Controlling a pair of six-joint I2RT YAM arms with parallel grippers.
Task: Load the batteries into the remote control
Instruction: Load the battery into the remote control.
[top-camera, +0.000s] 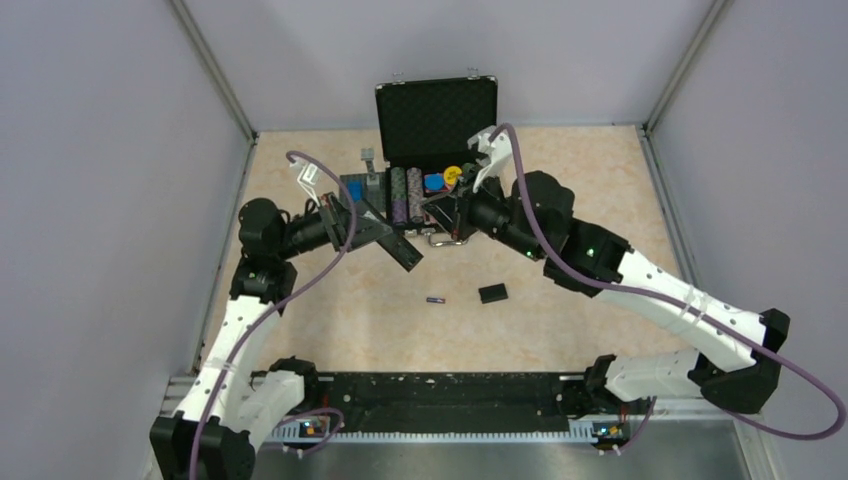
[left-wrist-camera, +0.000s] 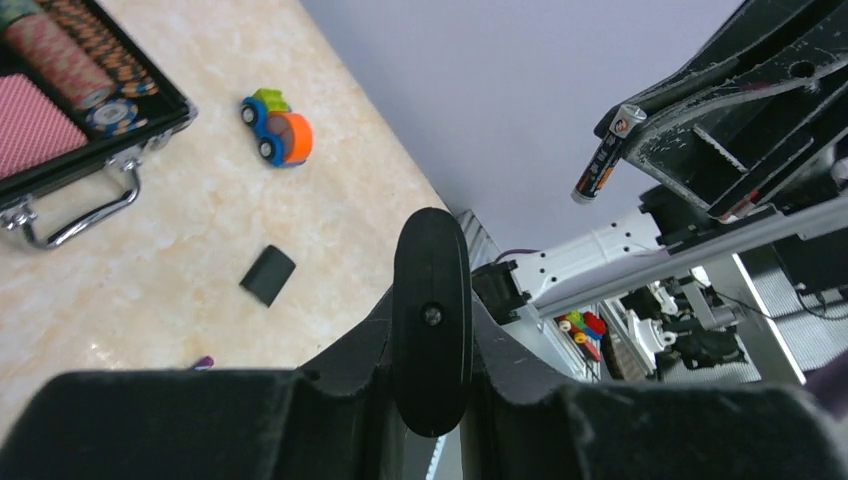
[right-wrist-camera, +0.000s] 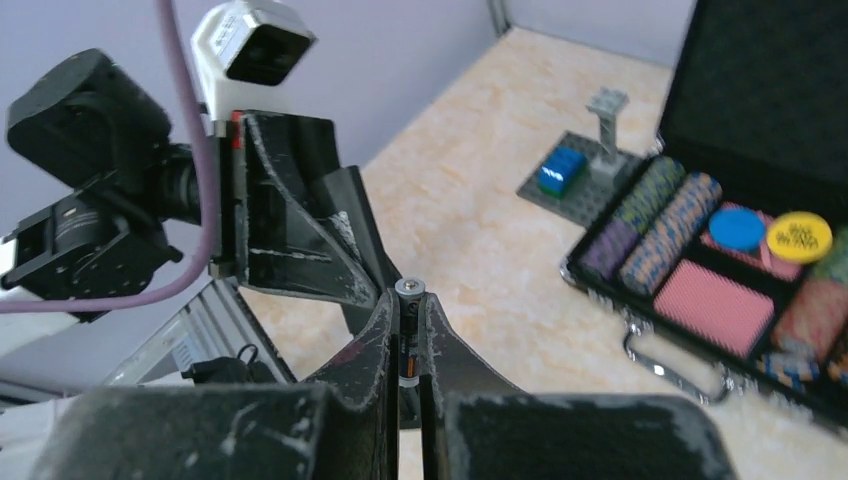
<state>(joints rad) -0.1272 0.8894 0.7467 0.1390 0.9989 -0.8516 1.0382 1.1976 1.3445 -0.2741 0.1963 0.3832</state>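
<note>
1. The right pincer (right-wrist-camera: 408, 306) is closed narrow on one battery (left-wrist-camera: 604, 160). It grips the battery near its metallic end, so the rest of the cell hangs free below the fingers. My guess is that this leaves a free tip to lead into the slot.
2. The battery hangs in the air above the desk (top-camera: 560, 200), slightly tilted, close to the left arm's load but not touching it.
3. The left pincer (left-wrist-camera: 430, 330) is clamped on the remote control (top-camera: 405, 252), holding it by one end. The remote is raised off the desk and angled down towards the middle. It seems to be held out as a steady target for the other arm.
4. I cannot tell from here whether the remote's open battery bay faces the incoming cell.
5. The second battery (top-camera: 435, 299) lies flat on the desk, in front of both pincers and well below them, waiting its turn.
6. The small black cover piece (top-camera: 492, 293) lies just to the right of that cell, set aside, so the bay is probably uncovered.
7. Behind the arms stands an open case (top-camera: 436, 105) of poker chips, with a toy car (left-wrist-camera: 278, 127) near it. Neither plays a part in this job.
8. I judge the task to be at its first insertion, and alignment is the tricky part.
</note>
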